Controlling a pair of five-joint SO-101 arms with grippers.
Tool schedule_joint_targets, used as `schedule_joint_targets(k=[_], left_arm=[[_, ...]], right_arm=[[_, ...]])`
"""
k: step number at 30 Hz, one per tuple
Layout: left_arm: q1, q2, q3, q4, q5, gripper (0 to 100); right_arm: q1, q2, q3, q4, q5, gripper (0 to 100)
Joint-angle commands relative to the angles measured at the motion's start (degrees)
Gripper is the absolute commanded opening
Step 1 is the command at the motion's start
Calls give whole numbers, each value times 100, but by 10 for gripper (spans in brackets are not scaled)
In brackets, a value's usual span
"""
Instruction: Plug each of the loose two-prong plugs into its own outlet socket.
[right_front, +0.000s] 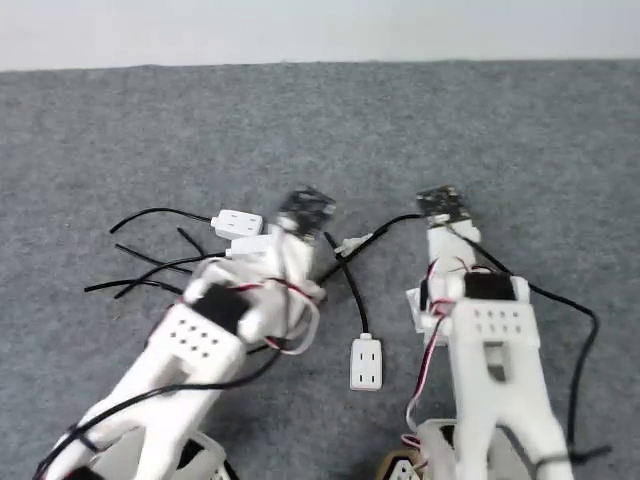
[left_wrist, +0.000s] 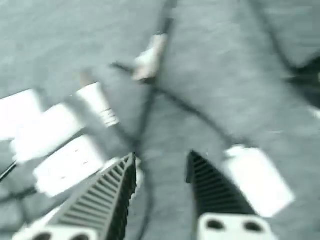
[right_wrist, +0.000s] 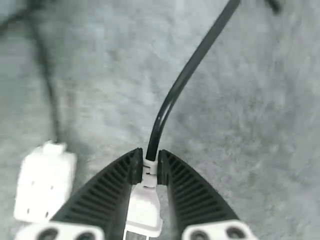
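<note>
Between the black fingers of the right hand (right_wrist: 148, 155) sits a white plug (right_wrist: 145, 200), pinched tight at the neck where its black cord (right_wrist: 185, 80) runs off. I'd get the prongs squared up with the slots before pushing, or it'll twist in the grip. Can't see the prongs, though. The left hand (left_wrist: 161, 157) is partly open and closing, holding nothing. The high view puts a free outlet socket (right_front: 366, 363) low centre of the frame, between both arms on the grey desk (right_front: 560, 140). Only the right wrist view really shows the pinch itself.
</note>
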Motion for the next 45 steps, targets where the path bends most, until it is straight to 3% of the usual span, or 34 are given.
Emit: schedule_joint_targets(k=[1, 6, 10, 16, 20, 28, 35, 41, 45], left_arm=[[-571, 9, 127, -193, -343, 9], [-484, 1169, -4, -193, -1037, 12], [-281, 1749, -277, -167, -1591, 12], [299, 2286, -374, 9, -1749, 13], [325, 2567, -585, 97, -1749, 13], [360, 2734, -708, 193, -1749, 13], [-193, 1881, -725, 167, -1407, 13], [-334, 607, -22, -220, -1231, 13], [-167, 1046, -48, -237, -1231, 13]], right_arm=[[-505, -1385, -369, 418, 378, 8], [-1481, -2765, -413, 1007, 466, 8], [-2079, -2967, -413, 1182, 185, 8], [-2185, -3020, -378, 980, 35, 8], [-2369, -3020, -352, 936, -176, 8], [-2308, -3020, -132, 796, -176, 8], [-1244, -2958, 466, 66, -149, 8], [-1200, -3020, 457, 57, -229, 8], [-1244, -3160, 220, 163, -448, 8]])
